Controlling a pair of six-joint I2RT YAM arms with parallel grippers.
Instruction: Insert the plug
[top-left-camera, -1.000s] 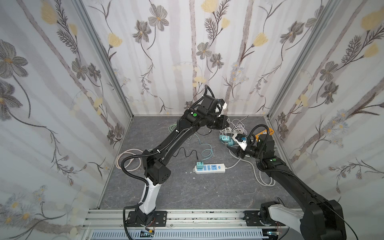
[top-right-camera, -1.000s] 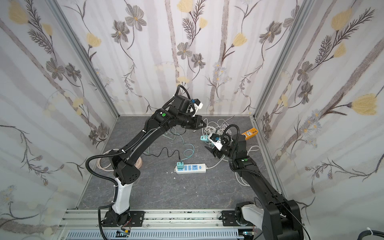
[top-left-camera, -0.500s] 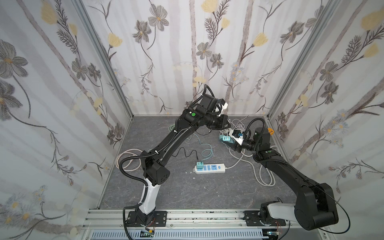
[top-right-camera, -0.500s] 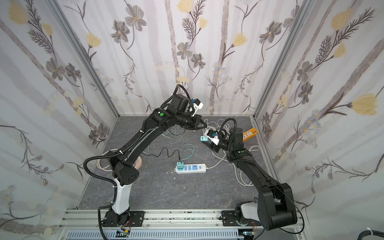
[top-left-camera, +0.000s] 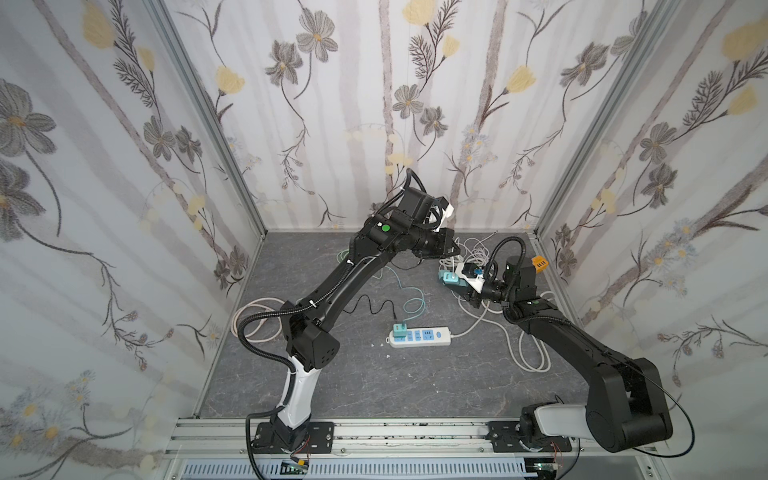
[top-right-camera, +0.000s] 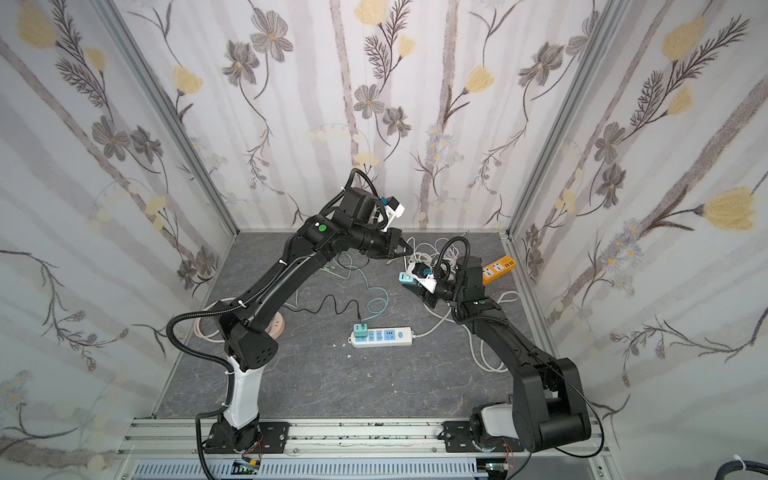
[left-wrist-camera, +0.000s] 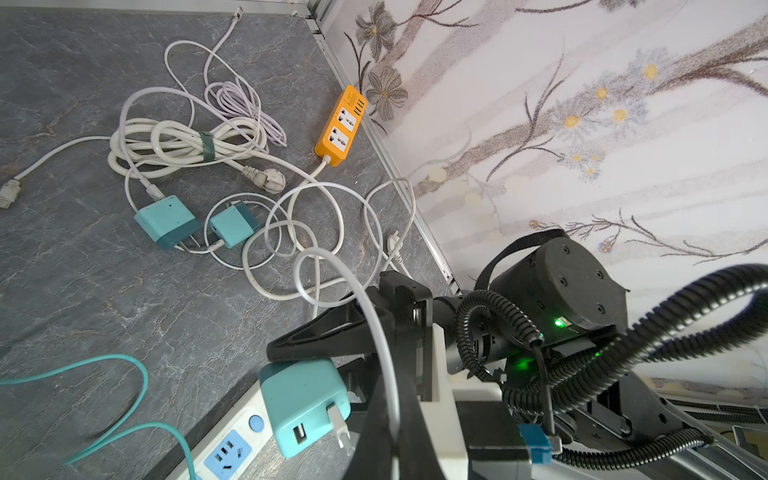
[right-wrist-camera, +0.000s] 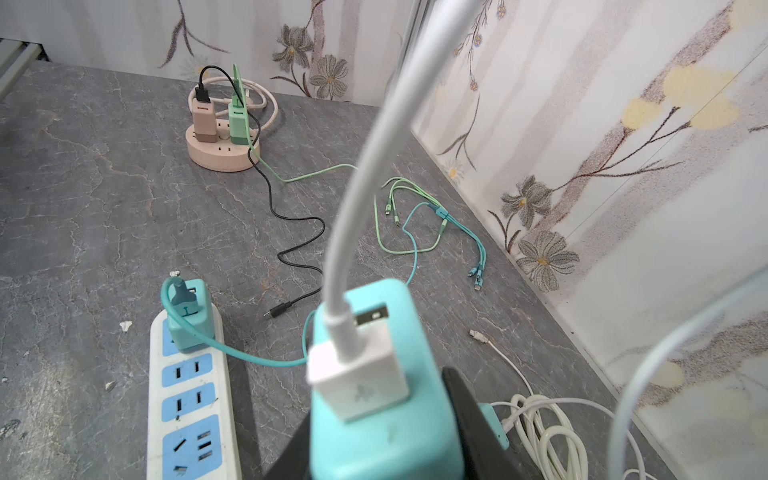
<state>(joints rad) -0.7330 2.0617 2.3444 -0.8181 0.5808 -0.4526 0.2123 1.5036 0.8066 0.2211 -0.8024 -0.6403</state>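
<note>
At the far left of the counter stands a round socket with two adapters already in it. Toward the middle lies the white power strip; a small teal adapter sits in its left end and the other outlets are free.

Behind it, the left claw is raised and pressed together, and it seems to pinch the white cable.

This cable goes down into the teal charger, which is the thing to insert. It is in the air to the right of the strip and well apart from it, with its prongs bare. The right claw has one finger on each side of the charger body and appears to pinch it.

At the far right, an orange power strip lies by the wall.

So I judge the task is at the beginning. The charger is picked up, but carrying it to a free outlet, aligning the prongs and pushing in are all left.
</note>
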